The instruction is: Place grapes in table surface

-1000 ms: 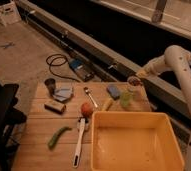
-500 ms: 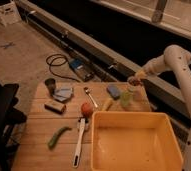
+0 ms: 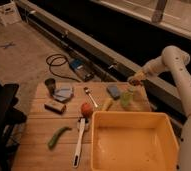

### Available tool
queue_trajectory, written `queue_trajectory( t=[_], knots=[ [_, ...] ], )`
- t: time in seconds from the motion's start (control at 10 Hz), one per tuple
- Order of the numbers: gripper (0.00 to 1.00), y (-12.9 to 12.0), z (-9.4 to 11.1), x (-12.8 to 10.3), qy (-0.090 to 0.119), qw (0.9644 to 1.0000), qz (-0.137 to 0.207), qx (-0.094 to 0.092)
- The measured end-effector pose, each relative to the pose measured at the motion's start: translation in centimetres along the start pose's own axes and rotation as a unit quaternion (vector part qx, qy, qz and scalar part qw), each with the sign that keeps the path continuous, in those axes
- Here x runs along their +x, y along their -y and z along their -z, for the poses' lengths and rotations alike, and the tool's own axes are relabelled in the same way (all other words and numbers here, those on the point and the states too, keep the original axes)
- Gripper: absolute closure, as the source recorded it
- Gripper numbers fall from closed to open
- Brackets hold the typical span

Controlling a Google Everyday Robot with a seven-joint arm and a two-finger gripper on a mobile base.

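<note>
Wooden table surface (image 3: 35, 150) | claw (image 3: 135, 79) above far-right edge, barely shifted since earlier | grip state: cannot tell

On the counter (image 3: 34, 120), the tub (image 3: 134, 116) is occupying the near right corner. Just left of it the long-handled utensil (image 3: 79, 142) is lying, with the round fruit (image 3: 86, 109) sitting at its far end and the pod (image 3: 58, 136) lying further left. The cup (image 3: 50, 84) is standing at the far left corner. The lump (image 3: 125, 98) is sitting just behind the tub. The pincer (image 3: 136, 78) is hovering above the lump, over the far right edge.
</note>
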Motion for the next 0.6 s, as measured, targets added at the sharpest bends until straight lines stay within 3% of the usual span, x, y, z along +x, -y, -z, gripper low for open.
queue_trajectory(
  t=[0.6],
  knots=[
    [0.20, -0.5, -2.5, 1.1, -0.012, 0.9994, -0.012, -0.029]
  ],
)
